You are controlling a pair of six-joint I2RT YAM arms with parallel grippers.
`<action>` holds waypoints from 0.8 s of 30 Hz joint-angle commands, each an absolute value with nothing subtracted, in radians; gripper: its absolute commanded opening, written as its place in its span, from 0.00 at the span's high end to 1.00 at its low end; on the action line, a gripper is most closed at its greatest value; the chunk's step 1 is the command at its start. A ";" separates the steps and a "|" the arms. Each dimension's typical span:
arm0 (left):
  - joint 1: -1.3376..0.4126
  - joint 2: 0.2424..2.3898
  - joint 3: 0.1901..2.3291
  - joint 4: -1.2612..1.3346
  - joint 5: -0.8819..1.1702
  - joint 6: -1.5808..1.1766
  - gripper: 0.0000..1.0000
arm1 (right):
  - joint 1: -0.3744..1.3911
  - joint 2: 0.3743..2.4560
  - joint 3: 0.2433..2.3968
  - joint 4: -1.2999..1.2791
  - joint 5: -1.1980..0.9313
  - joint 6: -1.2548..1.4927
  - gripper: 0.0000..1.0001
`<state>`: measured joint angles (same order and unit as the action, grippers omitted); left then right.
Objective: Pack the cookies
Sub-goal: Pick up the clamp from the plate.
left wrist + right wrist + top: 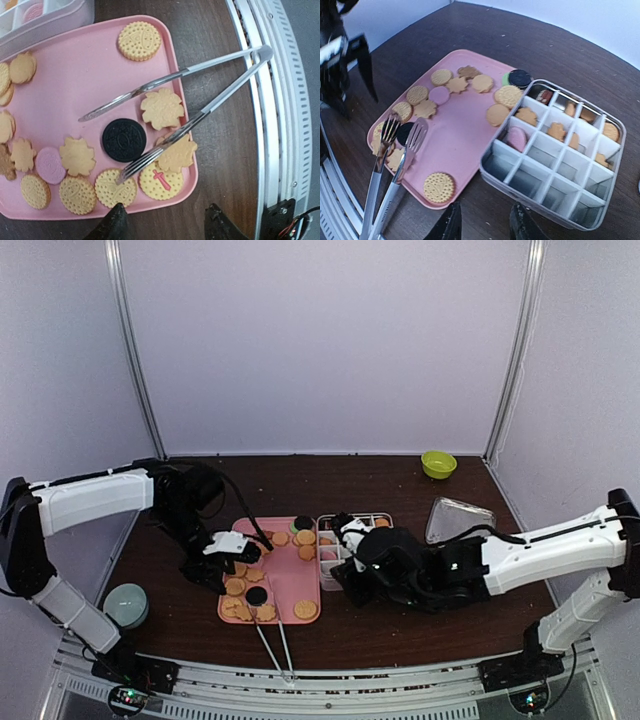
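Note:
Cookies (161, 108) lie scattered on a pink tray (75, 85): golden rounds, flower shapes, a black one (124, 140) and a pink one (49, 164). Metal tongs (200, 70) rest across the tray's near corner. My left gripper (167, 220) hovers open and empty over the table just off the tray's edge. A clear divided box (520, 187) stands to the right of the tray (465, 130) and holds several cookies, among them a pink one (516, 138). My right gripper (485, 222) is open and empty, above the table near the box's front corner and a round cookie (439, 187).
A green bowl (438, 463) sits at the back right and a clear lid (460, 518) lies right of the box (330, 540). A pale round dish (126, 605) is at the front left. The tongs' handles (278, 640) reach towards the table's front rail.

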<state>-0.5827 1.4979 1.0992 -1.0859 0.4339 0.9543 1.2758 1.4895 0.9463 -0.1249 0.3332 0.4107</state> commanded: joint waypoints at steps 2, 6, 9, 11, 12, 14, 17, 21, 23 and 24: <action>-0.693 1.609 1.134 -1.001 0.286 1.082 0.51 | 1.227 1.293 0.843 -0.112 0.433 0.492 0.66; -0.757 1.647 1.101 -0.938 0.202 1.116 0.57 | 1.214 1.221 0.806 -0.139 0.466 0.504 0.65; -0.793 1.651 1.065 -0.848 0.130 1.120 0.63 | 1.202 1.181 0.780 -0.127 0.465 0.508 0.65; -0.801 1.653 1.061 -0.834 0.114 1.123 0.66 | 1.198 1.170 0.775 -0.123 0.462 0.508 0.65; -0.804 1.654 1.061 -0.833 0.109 1.124 0.67 | 1.197 1.168 0.777 -0.124 0.463 0.504 0.65; -0.812 1.657 1.057 -0.829 0.090 1.130 0.69 | 1.195 1.168 0.779 -0.123 0.457 0.499 0.66; -0.822 1.649 1.046 -0.816 0.069 1.142 0.69 | 1.192 1.175 0.780 -0.120 0.449 0.494 0.66; -0.838 1.643 1.045 -0.826 0.059 1.165 0.67 | 1.191 1.178 0.777 -0.117 0.442 0.493 0.66; -0.845 1.653 1.041 -0.821 0.036 1.173 0.68 | 1.190 1.177 0.775 -0.115 0.442 0.494 0.67; -0.847 1.658 1.045 -0.820 0.033 1.173 0.71 | 1.190 1.175 0.776 -0.114 0.440 0.492 0.67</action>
<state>-0.8326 1.6497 1.0519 -0.8417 0.0692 1.1400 1.1961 1.1847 0.7826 -0.1234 0.4313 0.4950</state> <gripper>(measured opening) 0.323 0.336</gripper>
